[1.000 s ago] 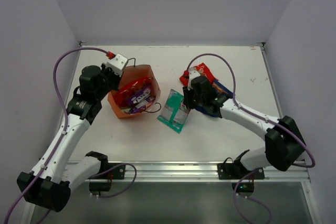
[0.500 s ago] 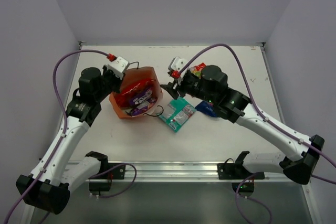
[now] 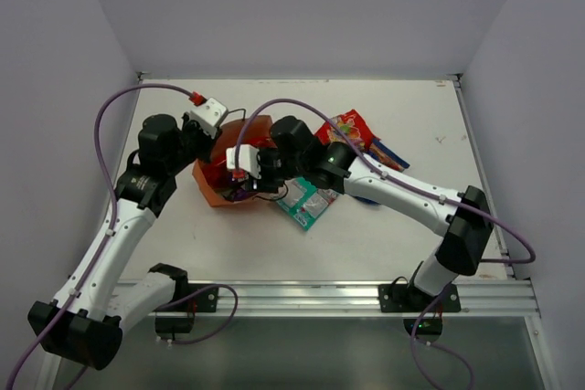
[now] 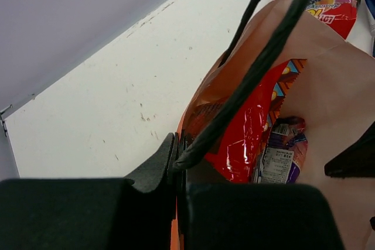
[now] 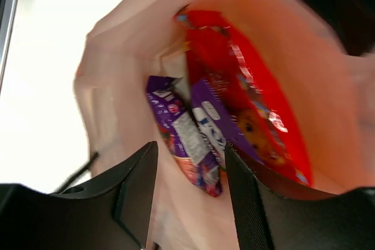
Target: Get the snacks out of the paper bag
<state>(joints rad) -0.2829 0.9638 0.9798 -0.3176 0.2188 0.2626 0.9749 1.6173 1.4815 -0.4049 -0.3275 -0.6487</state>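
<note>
The orange paper bag (image 3: 212, 191) lies open at table centre-left. My left gripper (image 3: 205, 154) is shut on its rim at the dark handle's base, as the left wrist view (image 4: 178, 162) shows. My right gripper (image 3: 239, 178) is open over the bag's mouth. In the right wrist view the gripper (image 5: 190, 185) points into the bag (image 5: 117, 80), just above two purple packets (image 5: 184, 130) beside a red packet (image 5: 249, 95). A teal-white packet (image 3: 306, 203), a red candy packet (image 3: 352, 125) and a blue packet (image 3: 386, 152) lie on the table to the bag's right.
The white table's back edge (image 3: 292, 79) meets the wall. A metal rail (image 3: 302, 294) runs along the near edge. The right arm (image 3: 393, 184) stretches across the packets on the table. The bag's second dark handle (image 3: 272, 191) loops out toward the teal-white packet.
My right gripper let go of the teal-white packet, lifted, and swung left from the packets on the table to the bag's mouth. The left gripper kept its hold on the bag.
</note>
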